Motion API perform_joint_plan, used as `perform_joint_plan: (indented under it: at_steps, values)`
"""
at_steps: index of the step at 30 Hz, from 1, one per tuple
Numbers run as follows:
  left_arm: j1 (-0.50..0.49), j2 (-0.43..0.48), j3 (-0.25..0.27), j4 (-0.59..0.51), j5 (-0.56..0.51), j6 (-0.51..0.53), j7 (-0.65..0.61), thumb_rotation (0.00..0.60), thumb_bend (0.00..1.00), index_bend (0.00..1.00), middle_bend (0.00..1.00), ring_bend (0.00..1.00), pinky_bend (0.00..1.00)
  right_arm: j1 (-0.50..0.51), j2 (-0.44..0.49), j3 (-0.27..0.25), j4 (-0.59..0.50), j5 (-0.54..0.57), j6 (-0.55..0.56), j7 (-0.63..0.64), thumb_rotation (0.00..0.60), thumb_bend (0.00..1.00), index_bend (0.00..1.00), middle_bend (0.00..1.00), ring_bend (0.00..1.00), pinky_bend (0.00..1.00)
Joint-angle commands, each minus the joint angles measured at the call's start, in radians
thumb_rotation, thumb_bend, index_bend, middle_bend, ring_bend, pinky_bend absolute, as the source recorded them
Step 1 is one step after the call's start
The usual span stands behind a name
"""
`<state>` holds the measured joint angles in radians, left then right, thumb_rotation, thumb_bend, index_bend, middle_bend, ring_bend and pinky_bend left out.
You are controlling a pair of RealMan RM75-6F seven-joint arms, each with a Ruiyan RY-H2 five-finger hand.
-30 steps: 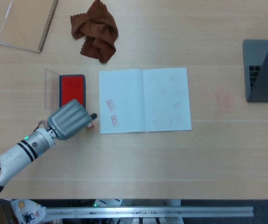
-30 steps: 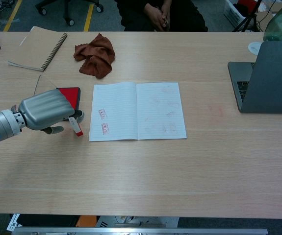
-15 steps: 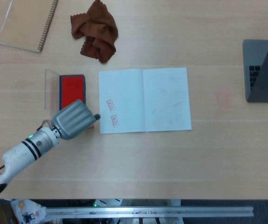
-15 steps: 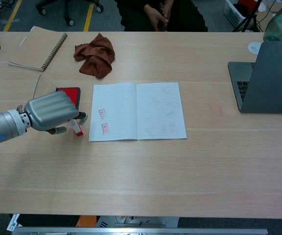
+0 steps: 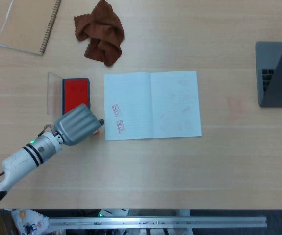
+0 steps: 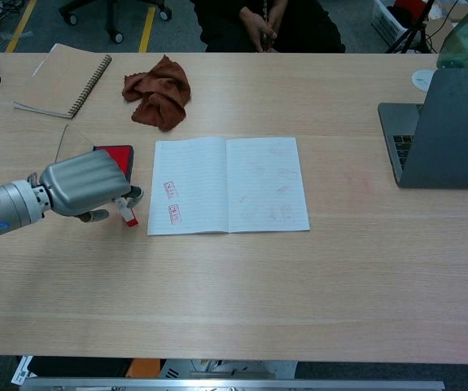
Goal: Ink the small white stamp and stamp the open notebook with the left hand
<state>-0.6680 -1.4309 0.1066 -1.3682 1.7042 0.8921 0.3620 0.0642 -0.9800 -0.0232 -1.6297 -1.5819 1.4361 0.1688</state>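
My left hand hovers low over the table, just left of the open notebook. Its fingers are around the small white stamp, whose red base points down; in the head view only that red tip shows under the hand. Whether the base touches the table I cannot tell. The red ink pad lies right behind the hand, its clear lid open to the left. Two red stamp marks sit on the notebook's left page. My right hand is out of both views.
A brown cloth lies at the back, and a spiral notebook lies at the back left. A grey laptop stands at the right edge. A seated person is behind the table.
The left hand drifted a little toward the notebook, then eased back slightly. The stamp has stayed in almost the same spot.
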Motion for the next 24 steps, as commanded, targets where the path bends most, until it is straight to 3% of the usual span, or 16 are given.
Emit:
perform_joint_plan:
  at_steps: [1, 24]
  values:
    - [-0.001, 0.000, 0.002, 0.001, -0.001, 0.001, -0.001, 0.600, 0.25, 0.45, 1.00, 1.00, 1.00, 0.000, 0.000, 0.000, 0.000, 0.000, -0.001, 0.000, 0.600, 0.35, 0.32, 0.38, 0.19, 0.26]
    - [-0.007, -0.010, 0.026, 0.025, 0.013, 0.024, -0.035, 0.600, 0.27, 0.49, 1.00, 1.00, 1.00, -0.003, 0.004, -0.001, -0.009, 0.002, -0.003, -0.007, 0.600, 0.35, 0.32, 0.38, 0.19, 0.26]
